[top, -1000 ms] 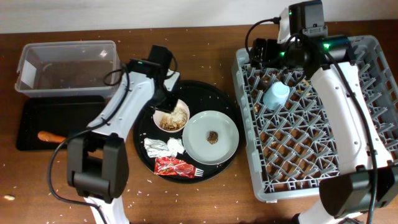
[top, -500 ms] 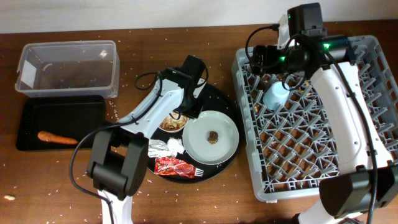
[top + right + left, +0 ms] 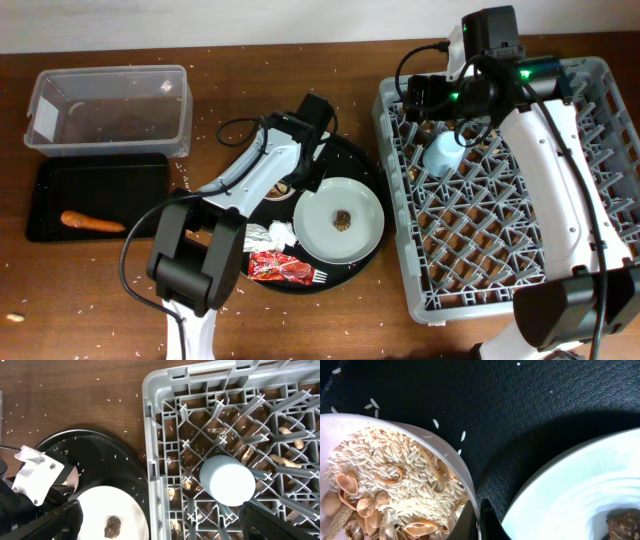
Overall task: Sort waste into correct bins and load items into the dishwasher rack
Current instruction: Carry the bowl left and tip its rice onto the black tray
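Cup (image 3: 443, 155) racked, carrot (image 3: 90, 221) binned. Your left fingers (image 3: 479, 522) pinch the bowl (image 3: 456, 463) rim, right fingers (image 3: 425, 98) open, empty. Plate (image 3: 338, 220), napkin (image 3: 268, 236), wrapper (image 3: 280, 266), fork (image 3: 318, 277) left.

Prob a robotics lab w/ mock-kitchen setup: left arm (image 3: 245, 175) & right arm (image 3: 560, 170) at a brown wood worktop (image 3: 90, 300), grey dishwasher rack (image 3: 480, 260) set on it, white wall (image 3: 200, 20) behind.

Table (image 3: 300, 320) holds rack (image 3: 478, 140), tub (image 3: 110, 105), trays (image 3: 110, 185) (image 3: 350, 150), perhaps rice (image 3: 108, 400)

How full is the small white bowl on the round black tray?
Partly full: in the left wrist view, rice and shell-like scraps fill the small white bowl to below its rim.
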### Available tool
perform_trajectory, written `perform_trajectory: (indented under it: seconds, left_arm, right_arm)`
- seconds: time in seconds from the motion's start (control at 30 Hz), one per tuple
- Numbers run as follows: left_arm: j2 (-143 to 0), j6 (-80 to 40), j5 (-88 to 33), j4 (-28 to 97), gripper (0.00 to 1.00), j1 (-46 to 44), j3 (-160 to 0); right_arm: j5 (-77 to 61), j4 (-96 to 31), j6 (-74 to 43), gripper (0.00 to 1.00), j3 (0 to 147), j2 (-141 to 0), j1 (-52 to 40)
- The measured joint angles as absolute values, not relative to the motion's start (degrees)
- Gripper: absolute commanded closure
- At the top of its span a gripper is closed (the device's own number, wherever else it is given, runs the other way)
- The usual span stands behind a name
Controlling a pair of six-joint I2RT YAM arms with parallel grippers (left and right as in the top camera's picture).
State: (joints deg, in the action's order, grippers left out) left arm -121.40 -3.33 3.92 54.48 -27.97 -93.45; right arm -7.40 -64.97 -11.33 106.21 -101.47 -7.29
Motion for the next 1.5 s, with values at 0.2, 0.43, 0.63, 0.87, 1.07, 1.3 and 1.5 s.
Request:
perform_trajectory:
  seconds: [0.2, 0.43, 0.63, 0.87, 1.07, 1.3, 1.5]
  left_arm:
    - [-122.3, -3.3, 5.8, 70.8, 0.99, -27.8, -104.7]
    - [-122.2, -6.8, 5.4, 82.4, 0.99, -19.0, -112.2]
    - [-116.7, -7.1, 1.8, 86.7, 1.00, -1.3, -112.3]
    - [-115.7, 5.0, -15.9, 86.7, 1.00, 17.1, -112.4]
    - [-115.6, 15.0, -32.8, 85.5, 1.00, 30.2, -111.9]
    - [-115.6, 18.2, -43.7, 75.4, 1.00, 33.9, -99.4]
    - [-115.6, 18.6, -53.7, 71.2, 1.00, 36.4, -95.9]
  right_arm:
    - [-7.4, -64.9, -11.4, 0.01, 106.2, -101.5, -7.3]
    - [-7.4, -64.9, -10.3, 0.01, 106.2, -101.5, -7.3]
    - [-7.4, -63.9, -10.0, 0.01, 106.2, -101.5, -7.3]
    - [-7.4, -63.6, -10.1, 0.01, 106.2, -101.5, -7.3]
    - [-7.4, -63.4, -10.0, 0.01, 106.2, -101.5, -7.3]
    - [-7.4, -63.4, -10.1, 0.01, 106.2, -101.5, -7.3]
    - [-7.4, -63.4, -10.1, 0.01, 106.2, -101.5, -7.3]
